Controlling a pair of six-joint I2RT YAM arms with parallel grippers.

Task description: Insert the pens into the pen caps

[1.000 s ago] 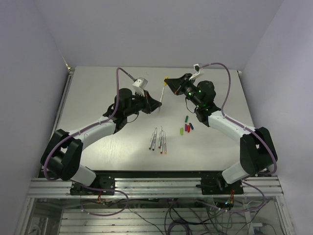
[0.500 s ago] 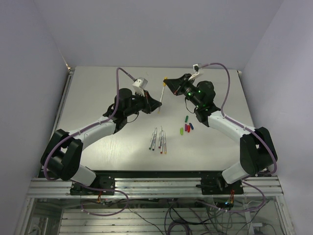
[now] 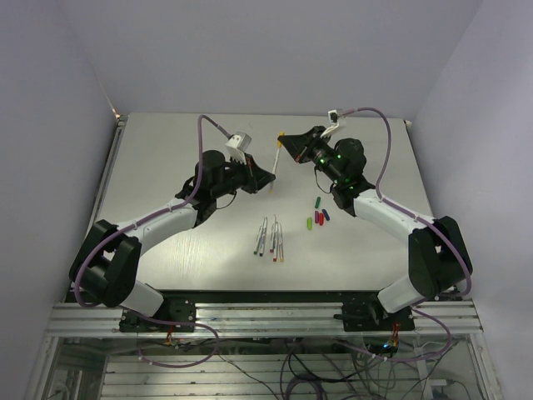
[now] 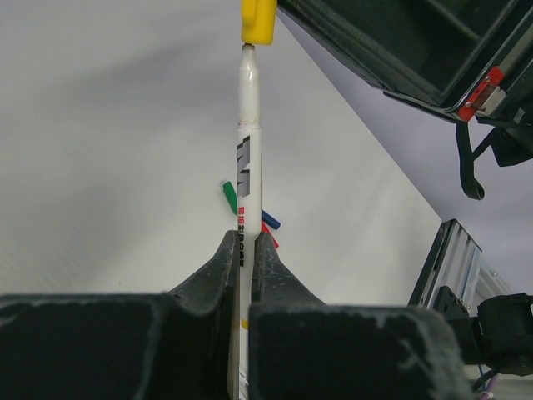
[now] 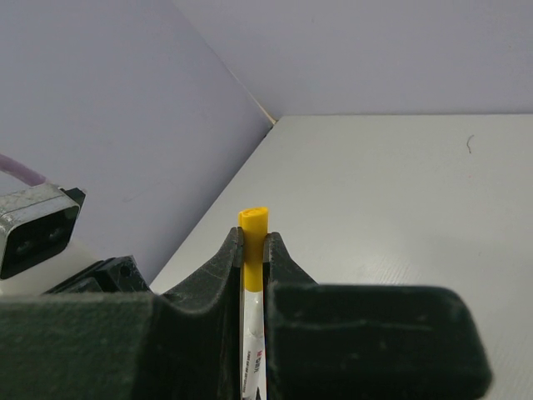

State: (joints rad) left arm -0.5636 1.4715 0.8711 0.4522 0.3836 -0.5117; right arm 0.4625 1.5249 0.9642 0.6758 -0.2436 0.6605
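Observation:
My left gripper [image 3: 266, 177] is shut on a white pen [image 3: 276, 162] and holds it above the table, tip pointing up and away. My right gripper [image 3: 288, 142] is shut on the yellow cap [image 3: 282, 135], which is just at the pen's tip, not yet pushed on. In the left wrist view the pen [image 4: 247, 167] runs up from between the fingers [image 4: 218, 262] to the yellow cap [image 4: 259, 21]. In the right wrist view the yellow cap [image 5: 253, 237] is pinched between the fingers [image 5: 225, 258], with the pen barrel [image 5: 252, 350] below it. Several other pens [image 3: 269, 238] lie on the table.
Several loose caps [image 3: 317, 215] lie on the table right of the pens: dark green, light green, red and blue. Some show in the left wrist view, among them the green cap [image 4: 228, 197] and the blue cap [image 4: 271, 220]. The table's back edge [image 3: 266, 115] meets the wall.

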